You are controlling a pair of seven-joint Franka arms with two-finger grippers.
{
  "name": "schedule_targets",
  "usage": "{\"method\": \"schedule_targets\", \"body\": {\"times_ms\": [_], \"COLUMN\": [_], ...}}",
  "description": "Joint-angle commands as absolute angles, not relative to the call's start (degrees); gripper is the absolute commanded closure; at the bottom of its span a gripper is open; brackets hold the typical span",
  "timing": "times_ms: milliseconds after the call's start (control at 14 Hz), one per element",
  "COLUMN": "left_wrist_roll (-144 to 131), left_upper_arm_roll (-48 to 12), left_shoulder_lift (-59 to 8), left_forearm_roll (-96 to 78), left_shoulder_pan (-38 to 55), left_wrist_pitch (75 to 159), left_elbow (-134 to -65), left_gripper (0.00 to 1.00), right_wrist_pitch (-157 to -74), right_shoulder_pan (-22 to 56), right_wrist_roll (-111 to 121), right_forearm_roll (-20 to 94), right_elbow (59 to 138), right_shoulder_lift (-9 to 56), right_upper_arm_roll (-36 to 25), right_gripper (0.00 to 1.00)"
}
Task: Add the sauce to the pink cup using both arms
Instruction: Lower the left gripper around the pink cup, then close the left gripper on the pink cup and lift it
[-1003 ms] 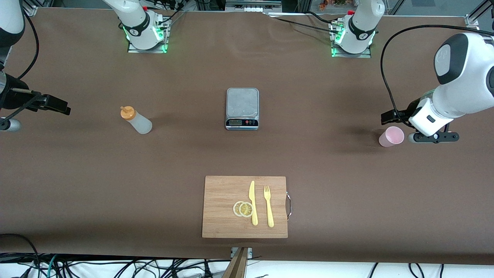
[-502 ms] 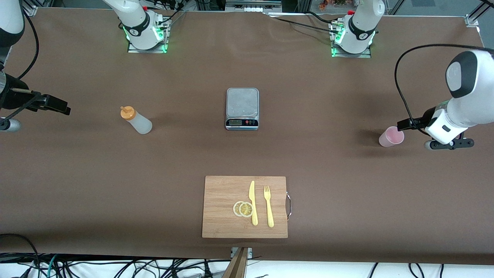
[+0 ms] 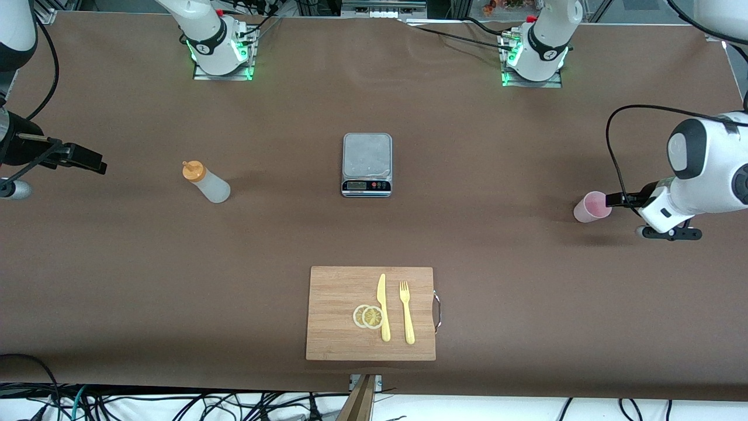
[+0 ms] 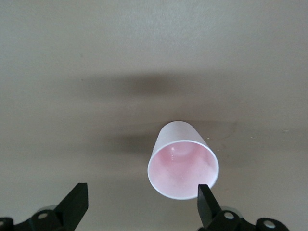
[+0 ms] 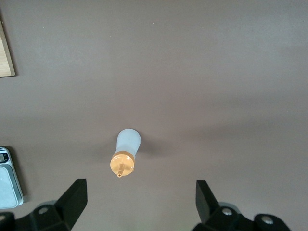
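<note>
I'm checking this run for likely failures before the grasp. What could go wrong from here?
1. The left gripper is open near the pink cup, but the wrist view shows the cup off-centre, near one finger; closing could nudge or tip it.
2. The right gripper, open, is well short of the sauce; a misaligned reach could topple it.

My left tool (image 3: pixel 613 200) is still well above the table, near the pink cup (image 3: pixel 592 206), fingers spread wide; in the left wrist view one finger (image 4: pixel 206 202) overlaps the rim. Bare surface (image 3: pixel 497 234) rings the cup. Around the sauce (image 3: pixel 205 181), nothing crowds it; the scale (image 3: pixel 366 164) and the cutting board (image 3: pixel 370 313) stand well apart.
</note>
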State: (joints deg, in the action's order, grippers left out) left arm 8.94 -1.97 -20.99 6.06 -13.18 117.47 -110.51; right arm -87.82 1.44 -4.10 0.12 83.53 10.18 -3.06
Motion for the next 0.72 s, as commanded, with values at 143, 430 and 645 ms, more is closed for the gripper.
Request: {"method": "schedule_targets", "body": {"times_ms": [143, 430, 645], "left_wrist_roll": [10.28, 10.28, 10.28], "left_upper_arm_roll": [-2.46, -2.46, -2.46], "left_shoulder_lift": [-22.67, -24.25, -25.05], "left_forearm_roll": [7.47, 7.47, 7.47], "left_shoulder_pan": [-14.06, -14.50, -14.77], "left_wrist_pitch": [121.10, 122.61, 123.48], "left_elbow": [-113.64, -114.43, -114.52], "left_gripper": [0.00, 0.00, 0.02], "right_wrist_pitch": [-87.36, -87.36, -87.36], "right_shoulder_pan": [1.14, 1.05, 1.05], "right_wrist_roll": [-4.66, -4.31, -4.31], "right_forearm_roll": [0.97, 0.97, 0.97], "right_elbow": [82.09, 82.09, 82.18], "right_shoulder_lift": [10.72, 10.72, 10.72], "right_upper_arm_roll": [-2.90, -2.90, -2.90], "right_gripper": [0.00, 0.00, 0.00]}}
